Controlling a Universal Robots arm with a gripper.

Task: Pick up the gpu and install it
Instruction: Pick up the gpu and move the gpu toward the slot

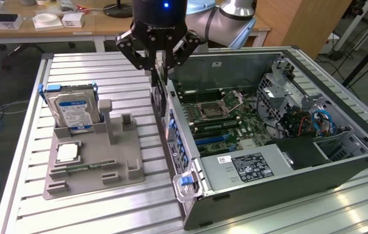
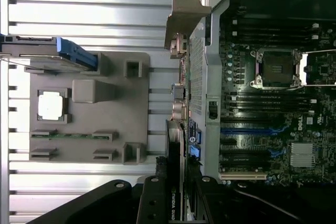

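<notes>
My gripper [image 1: 160, 67] hangs over the left wall of the open computer case [image 1: 339, 170], shut on the gpu [image 1: 159, 97]. The thin black card hangs on edge below the fingers, right at the case wall and above the table. In the wrist view the gpu [image 2: 175, 182] runs edge-on out from between the black fingers [image 2: 153, 203], with white lettering on its edge. It lies beside the case's perforated wall [image 2: 197, 72]. The motherboard [image 1: 226, 124] with its blue and black slots [image 2: 247, 129] lies inside the case.
A grey holder tray [image 1: 92, 170] stands on the slatted metal table on the exterior view's left, carrying an upright hard drive [image 1: 73, 111], a square silver chip [image 1: 67, 153] and a memory stick [image 1: 83, 167]. A power supply [image 1: 249, 168] fills the case's near corner.
</notes>
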